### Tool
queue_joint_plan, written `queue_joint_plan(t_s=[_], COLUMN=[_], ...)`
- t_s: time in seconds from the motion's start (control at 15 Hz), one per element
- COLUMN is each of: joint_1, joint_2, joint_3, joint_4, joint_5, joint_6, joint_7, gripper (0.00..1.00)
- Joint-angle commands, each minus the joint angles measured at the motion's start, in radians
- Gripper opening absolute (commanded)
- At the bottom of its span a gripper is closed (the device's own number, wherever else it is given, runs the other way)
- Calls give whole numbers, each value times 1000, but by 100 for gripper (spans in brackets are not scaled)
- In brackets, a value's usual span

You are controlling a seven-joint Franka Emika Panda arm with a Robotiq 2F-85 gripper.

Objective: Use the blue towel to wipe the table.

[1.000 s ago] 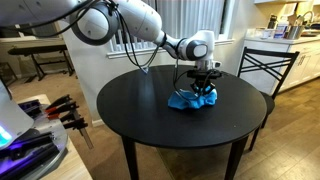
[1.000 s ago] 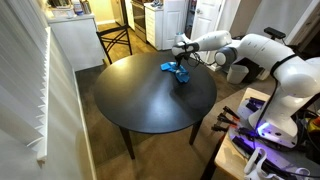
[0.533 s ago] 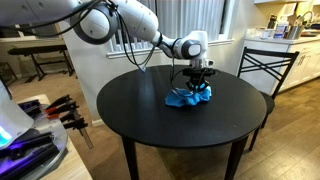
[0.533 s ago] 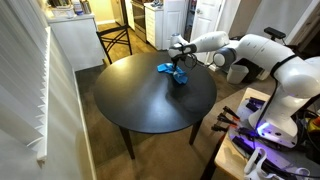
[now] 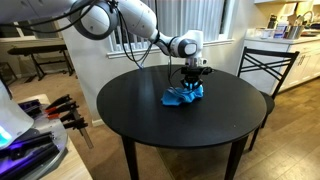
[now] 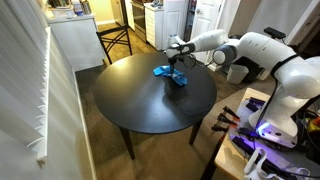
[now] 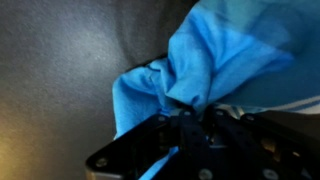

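The gripper (image 5: 190, 84) is pinching the bunched blue towel (image 5: 181, 97) on the round black table (image 5: 135, 112), toward its far rim, with bare tabletop stretching open nearer the camera.

The blue towel (image 7: 215, 55) is soft cloth, matt, rumpled into loose folds where it bunches. Under it the round surface (image 5: 140, 120) is dark and smooth, with a dull, faintly satin finish that catches only weak light. The arm (image 5: 135, 18) wears glossy white plastic shells, while its fingers (image 7: 215, 135) look black, matt and hard, either plastic or metal.
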Motion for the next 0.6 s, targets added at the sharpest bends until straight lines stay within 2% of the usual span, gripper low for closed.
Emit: queue_joint_plan(t_s=[0.0, 0.2, 0.53], joint_1=[42, 91, 198], joint_2=[-32, -36, -17], joint_3=[61, 79, 67], joint_4=[-129, -146, -134], joint_5=[13, 15, 6], joint_6=[-5, -13, -5], joint_7=[-78, -33, 80], gripper=[5, 5, 5])
